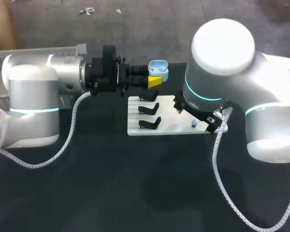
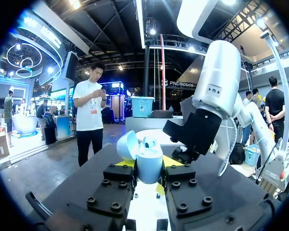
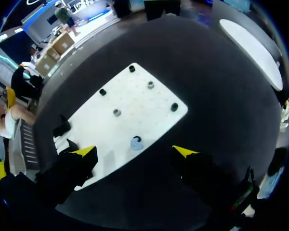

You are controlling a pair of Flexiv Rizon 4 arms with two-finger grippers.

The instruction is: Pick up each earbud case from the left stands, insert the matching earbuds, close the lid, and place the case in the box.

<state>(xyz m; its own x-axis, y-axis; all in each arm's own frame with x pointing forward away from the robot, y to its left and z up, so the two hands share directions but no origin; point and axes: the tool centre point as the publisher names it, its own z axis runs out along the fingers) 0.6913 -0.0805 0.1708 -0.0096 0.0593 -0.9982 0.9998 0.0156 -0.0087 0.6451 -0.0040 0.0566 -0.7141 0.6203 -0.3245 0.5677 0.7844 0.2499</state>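
The left pincer (image 2: 147, 179) pinches the open light-blue earbud case (image 2: 149, 163), a first earbud (image 2: 150, 142) seemingly inside. The right pincer (image 3: 137, 156) is spread over the second earbud (image 3: 136, 142), not grasped yet; inserting, closing, boxing remain

Silver-white arms (image 1: 31, 89) with cyan light rings (image 1: 34, 110), spiral-wrapped white cables (image 1: 74, 123), black bolted yellow-tipped grippers (image 2: 148, 168).

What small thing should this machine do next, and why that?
Probably the right tool should drop straight down and close on the small light-blue earbud. It hangs open directly over that earbud on the flat white board, while the left tool holds the light-blue plastic earbud case with its lid open.
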